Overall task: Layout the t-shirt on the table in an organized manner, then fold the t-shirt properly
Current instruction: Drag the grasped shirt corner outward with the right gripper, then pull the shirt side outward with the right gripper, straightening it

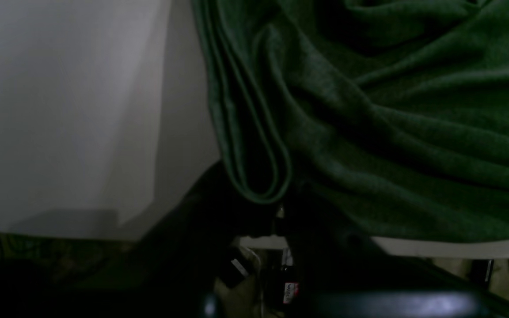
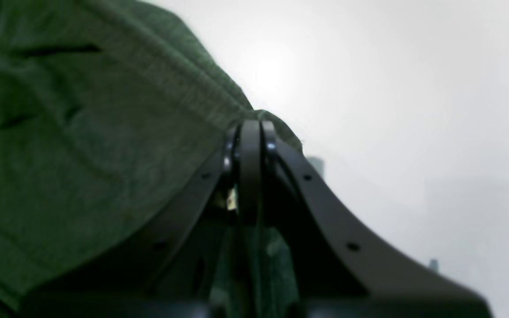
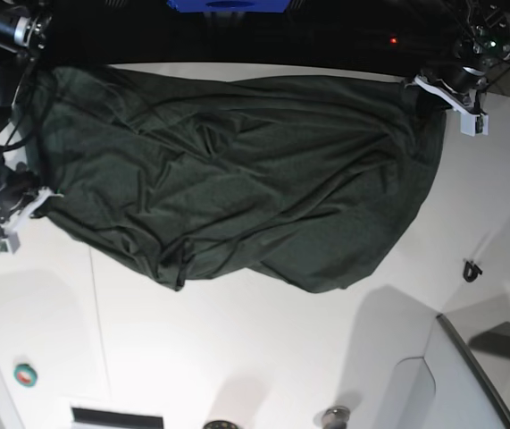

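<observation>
The dark green t-shirt (image 3: 237, 179) lies spread and wrinkled across the far part of the white table (image 3: 263, 340). At its left edge my right gripper (image 3: 42, 198) holds the cloth. Seen from the right wrist, that gripper (image 2: 251, 132) has its fingers pressed together, with the shirt's edge (image 2: 104, 132) caught at the tips. My left gripper (image 3: 429, 89) sits at the shirt's far right corner. The left wrist view is dark: the hem fold (image 1: 259, 176) runs down into the left gripper (image 1: 281, 207), whose fingers are closed on it, near the table edge (image 1: 457, 247).
A green tape roll (image 3: 25, 374) lies near the front left. A small black clip (image 3: 472, 268) sits right of the shirt, and a pale bin (image 3: 469, 375) stands at the front right. Two dark round objects (image 3: 335, 416) sit at the front edge.
</observation>
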You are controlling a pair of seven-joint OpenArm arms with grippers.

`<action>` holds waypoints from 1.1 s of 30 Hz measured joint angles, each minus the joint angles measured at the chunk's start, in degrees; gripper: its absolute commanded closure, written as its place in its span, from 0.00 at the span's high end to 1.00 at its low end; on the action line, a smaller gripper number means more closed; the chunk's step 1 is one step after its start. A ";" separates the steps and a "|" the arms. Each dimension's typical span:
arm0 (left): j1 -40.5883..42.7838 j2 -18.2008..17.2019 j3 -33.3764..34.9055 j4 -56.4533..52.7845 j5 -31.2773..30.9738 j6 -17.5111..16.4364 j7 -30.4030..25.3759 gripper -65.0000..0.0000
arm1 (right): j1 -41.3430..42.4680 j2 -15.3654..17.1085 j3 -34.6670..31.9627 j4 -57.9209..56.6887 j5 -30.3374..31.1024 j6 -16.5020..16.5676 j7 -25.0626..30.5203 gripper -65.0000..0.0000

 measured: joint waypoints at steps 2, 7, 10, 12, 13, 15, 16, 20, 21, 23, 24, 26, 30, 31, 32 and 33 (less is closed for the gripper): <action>0.02 -0.04 -0.02 0.00 0.00 0.00 0.00 0.00 | 0.72 0.22 0.00 -0.52 0.07 -1.88 0.81 0.01; 0.00 0.09 -0.02 0.00 0.00 0.00 0.00 0.00 | 0.81 0.02 0.00 -0.52 0.26 -7.96 2.71 0.01; 0.02 0.11 -0.02 0.00 0.02 0.02 0.02 0.00 | 0.66 -0.31 0.09 -0.52 0.26 -8.13 2.75 0.03; 0.02 0.07 -0.02 0.17 0.02 0.02 0.00 0.00 | 0.70 -1.55 1.44 -0.02 0.31 -9.77 2.82 0.06; 0.04 0.09 -0.04 0.28 0.00 0.02 0.00 0.00 | 0.74 -2.62 3.17 0.92 0.28 -10.71 2.54 0.11; 0.24 0.09 -0.11 0.31 0.00 0.02 -0.02 0.00 | 0.28 -3.98 5.70 4.35 0.15 -11.15 2.38 0.30; 0.70 0.07 -0.15 0.48 0.00 0.02 -0.13 0.00 | -0.26 -4.28 6.27 6.27 0.11 -11.45 2.56 0.38; 2.71 0.09 -0.39 2.14 0.17 0.07 0.02 0.35 | -3.67 -4.79 4.74 14.69 0.07 -10.99 2.47 0.48; 2.93 0.09 -0.42 2.56 0.13 0.07 0.00 0.43 | -4.50 -5.27 4.00 16.24 0.00 -10.86 2.49 0.48; 3.21 0.09 -0.42 3.52 0.17 0.07 0.02 0.55 | -5.31 -6.51 2.45 18.49 0.20 -10.62 2.16 0.48; 3.19 0.09 -0.42 3.87 0.15 0.02 0.00 0.59 | -5.35 -6.69 1.03 19.06 0.15 -10.47 2.08 0.48; 2.93 0.24 -1.99 4.09 -0.02 0.00 0.02 0.63 | -4.90 -6.54 -1.86 19.43 0.48 -10.05 2.27 0.48; 2.84 0.07 -9.01 4.26 0.04 0.59 0.04 0.64 | -3.67 -4.96 -8.02 19.12 0.07 -10.01 2.12 0.48; 2.91 -0.13 -9.99 4.87 0.44 0.63 0.20 0.64 | -2.93 -4.17 -9.88 18.03 0.09 -10.01 2.29 0.48; 3.02 -0.50 -10.32 5.86 0.74 0.63 0.44 0.64 | -1.68 -3.58 -11.61 16.20 0.33 -10.01 2.34 0.48; 3.02 -0.70 -10.38 7.06 0.59 0.63 0.52 0.64 | -0.07 -3.17 -13.14 13.70 0.42 -10.01 2.51 0.48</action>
